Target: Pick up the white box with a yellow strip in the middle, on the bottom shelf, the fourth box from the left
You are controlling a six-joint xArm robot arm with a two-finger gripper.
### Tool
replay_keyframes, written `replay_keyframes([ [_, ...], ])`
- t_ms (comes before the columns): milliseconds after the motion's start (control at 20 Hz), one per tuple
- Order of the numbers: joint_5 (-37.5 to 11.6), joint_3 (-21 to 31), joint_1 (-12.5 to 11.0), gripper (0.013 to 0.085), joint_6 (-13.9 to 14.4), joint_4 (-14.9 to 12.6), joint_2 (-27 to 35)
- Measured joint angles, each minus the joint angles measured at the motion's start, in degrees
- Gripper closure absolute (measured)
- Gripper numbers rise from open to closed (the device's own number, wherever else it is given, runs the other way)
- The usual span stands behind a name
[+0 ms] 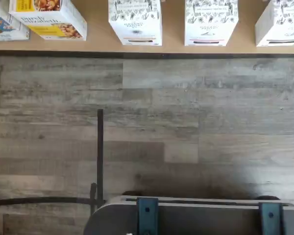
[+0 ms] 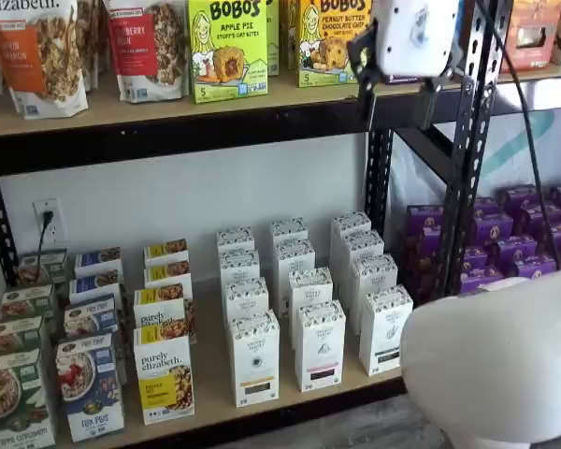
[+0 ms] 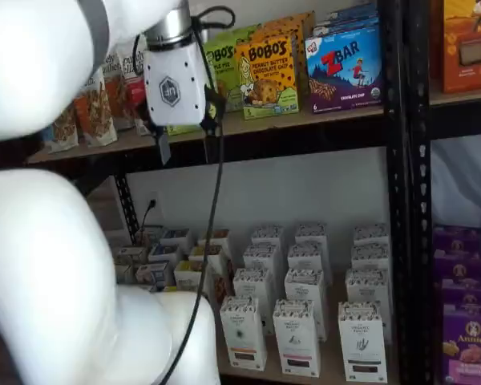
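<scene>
The white box [image 2: 254, 360] with the yellow-orange strip stands at the front of its column on the bottom shelf [image 2: 212, 379], upright. It also shows in a shelf view as the white box [image 3: 242, 333], and from above in the wrist view as the white box [image 1: 135, 22] on the bottom shelf [image 1: 98, 43]. My gripper [image 2: 397, 98] hangs high up, level with the upper shelf's black beam, well above the box and to its right. In a shelf view the gripper [image 3: 186, 136] shows a gap between its black fingers: open, holding nothing.
A pink-strip white carton [image 2: 320, 346] and a black-strip one [image 2: 385, 329] stand right of the box, and a Purely Elizabeth box [image 2: 165, 379] stands to its left. A black upright [image 2: 472, 140] separates off the purple boxes [image 2: 514, 243]. My white arm link [image 2: 496, 365] fills the foreground.
</scene>
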Motion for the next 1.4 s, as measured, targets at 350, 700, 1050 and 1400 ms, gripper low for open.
replay_keyframes([
  [350, -10.7, 8.7, 6.7, 0.0130, 5.7, -1.3, -0.8],
  [700, -19.5, 15.4, 12.7, 0.0130, 11.2, -2.3, 2.9],
  [1050, -29.8, 20.8, 17.0, 0.0130, 15.3, -3.7, 7.0],
  [1400, -38.2, 24.2, 19.0, 0.0130, 17.8, -5.0, 13.0],
])
